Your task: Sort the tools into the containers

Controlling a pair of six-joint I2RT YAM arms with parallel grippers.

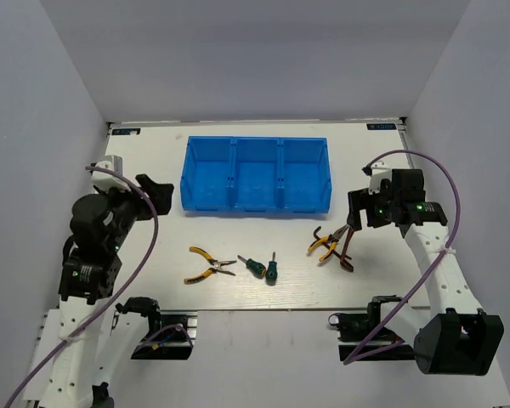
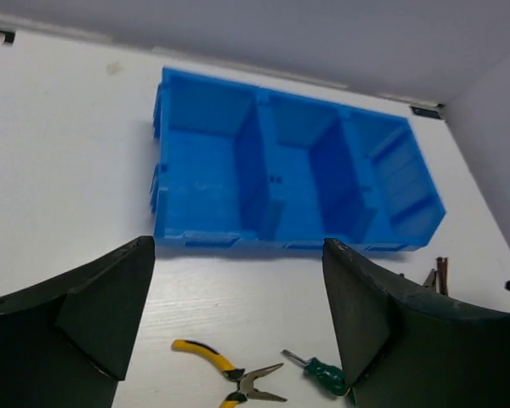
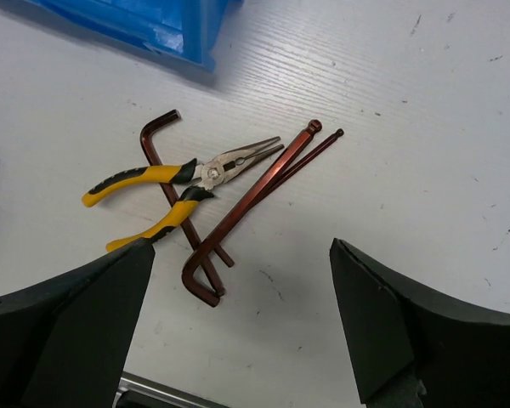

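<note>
Tools: all on the white table (image 1: 408, 272), on the near side of the bin and outside it.
Pliers, left: yellow-handled long-nose pliers (image 1: 208, 264), jaws pointing right, well apart from both grippers; the left wrist view catches them at its lower edge (image 2: 231, 375).
Screwdrivers: two stubby green-handled screwdrivers (image 1: 254, 268), just beside each other in the top view; the left wrist view shows only one (image 2: 325, 372).
Pliers, right: second yellow-handled pliers (image 1: 325, 243), lying across a hex key (image 3: 174, 187).
Hex keys: thin dark L-shaped hex keys (image 1: 347, 252), a dark cluster from above; the right wrist view resolves three (image 3: 246, 204), two long ones side by side and one under the pliers.
Container: bright blue three-compartment plastic bin (image 1: 257, 174), at the far middle of the table; all three compartments seen from the left wrist (image 2: 289, 183), only a corner from the right (image 3: 153, 25).
Left gripper (image 1: 157, 194): fingers spread wide, holding nothing, facing the bin (image 2: 238, 255).
Right gripper (image 1: 357, 217): fingers spread wide, holding nothing, above the hex keys and the pliers (image 3: 238, 255).
</note>
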